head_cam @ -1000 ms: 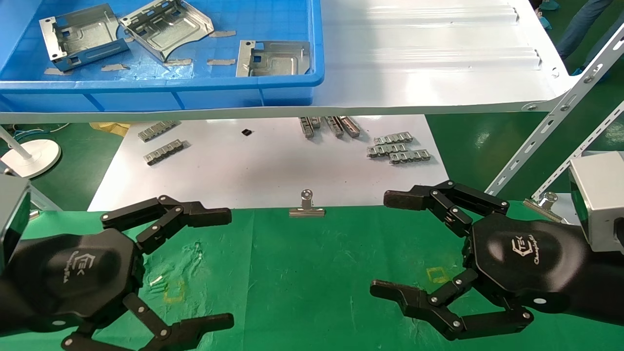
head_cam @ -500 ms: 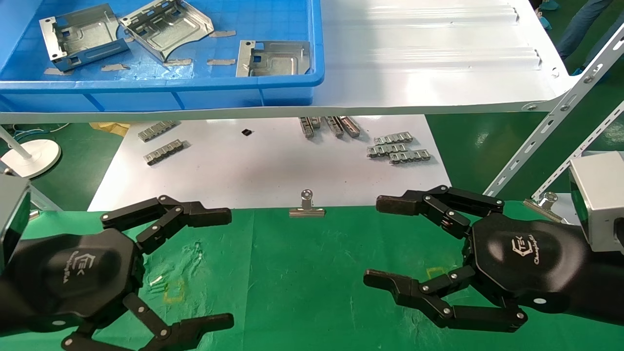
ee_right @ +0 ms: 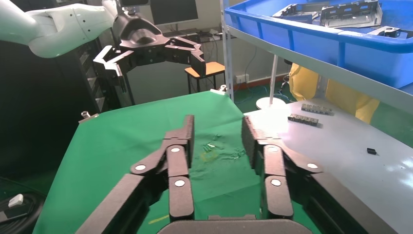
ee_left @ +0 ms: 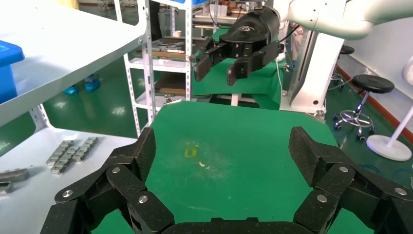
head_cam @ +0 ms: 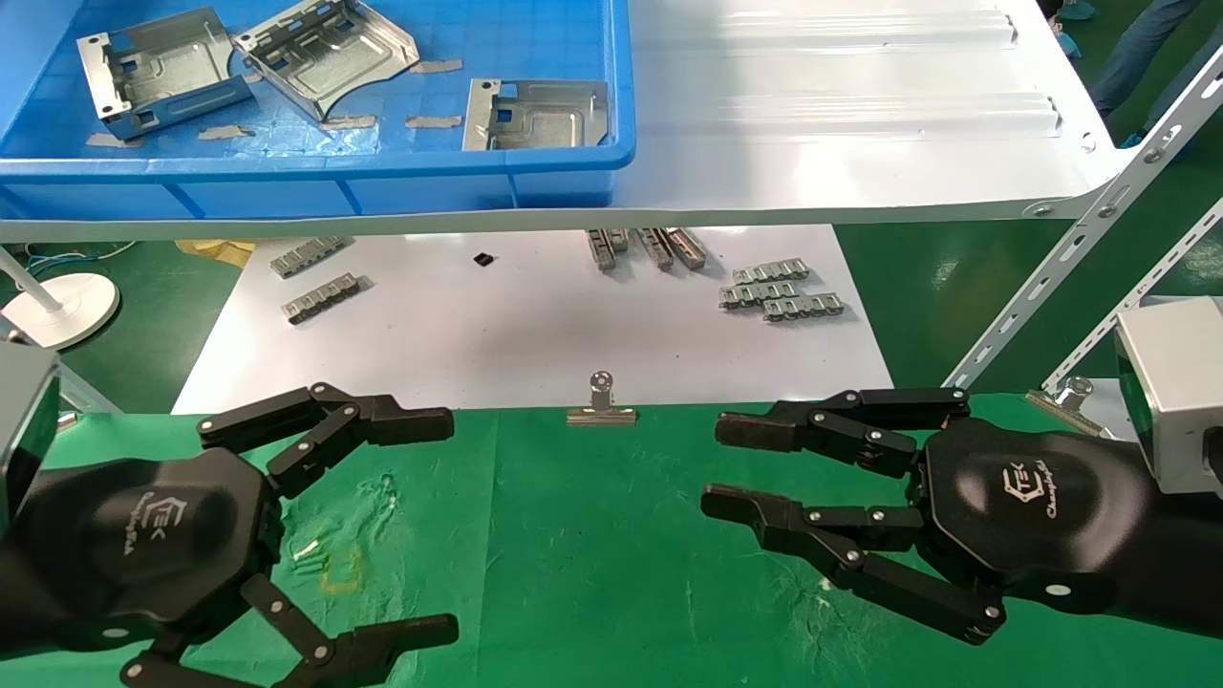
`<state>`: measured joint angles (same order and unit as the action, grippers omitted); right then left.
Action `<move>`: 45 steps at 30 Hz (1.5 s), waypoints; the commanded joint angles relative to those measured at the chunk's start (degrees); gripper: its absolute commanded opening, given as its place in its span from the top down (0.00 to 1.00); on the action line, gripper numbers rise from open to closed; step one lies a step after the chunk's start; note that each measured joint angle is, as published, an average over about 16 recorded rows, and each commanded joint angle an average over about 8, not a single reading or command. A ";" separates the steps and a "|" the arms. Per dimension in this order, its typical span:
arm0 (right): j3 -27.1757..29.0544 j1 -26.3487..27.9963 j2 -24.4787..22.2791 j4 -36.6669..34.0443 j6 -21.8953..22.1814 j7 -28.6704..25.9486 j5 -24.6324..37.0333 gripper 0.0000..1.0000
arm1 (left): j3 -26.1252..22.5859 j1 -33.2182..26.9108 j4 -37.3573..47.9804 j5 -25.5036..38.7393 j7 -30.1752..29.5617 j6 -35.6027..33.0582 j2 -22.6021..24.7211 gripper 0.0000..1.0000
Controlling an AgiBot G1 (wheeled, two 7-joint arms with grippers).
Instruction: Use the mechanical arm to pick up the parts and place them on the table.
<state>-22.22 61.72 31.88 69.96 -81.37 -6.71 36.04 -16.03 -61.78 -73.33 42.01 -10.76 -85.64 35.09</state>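
Observation:
Three silver sheet-metal parts (head_cam: 158, 72) (head_cam: 325, 48) (head_cam: 535, 115) lie in a blue bin (head_cam: 315, 170) on the white shelf; they also show in the right wrist view (ee_right: 341, 12). My left gripper (head_cam: 435, 526) (ee_left: 224, 151) hovers over the left of the green table (head_cam: 592, 554), wide open and empty. My right gripper (head_cam: 731, 466) (ee_right: 217, 134) hovers over the table's right side. Its fingers (ee_right: 184, 134) stand close together with a narrow gap and hold nothing. Both grippers are far below and in front of the parts.
The glossy white shelf (head_cam: 841, 115) overhangs a white board (head_cam: 516, 325) with small grey linked strips (head_cam: 779, 291) (head_cam: 320, 296). A binder clip (head_cam: 601, 406) pins the cloth's far edge. Slotted rack struts (head_cam: 1070, 258) rise at the right.
My right gripper's fingers have drawn together from wide open to a narrow gap. The hand itself stayed in place. The left gripper has not moved.

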 commanded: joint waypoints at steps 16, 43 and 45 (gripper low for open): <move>0.00 0.00 0.00 0.00 0.00 0.00 0.00 1.00 | 0.00 0.00 0.00 0.00 0.00 0.00 0.00 0.00; 0.00 0.00 0.00 0.00 0.00 0.00 0.00 1.00 | -9.77 -39.18 24.58 26.52 -12.39 19.33 13.78 0.00; 0.00 0.00 0.00 0.00 0.00 0.00 0.00 1.00 | -11.44 -42.69 29.70 29.89 -13.15 20.93 15.82 0.00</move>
<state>-22.22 61.72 31.88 69.96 -81.37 -6.71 36.04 -27.36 -103.93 -43.72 71.52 -23.12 -65.16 50.69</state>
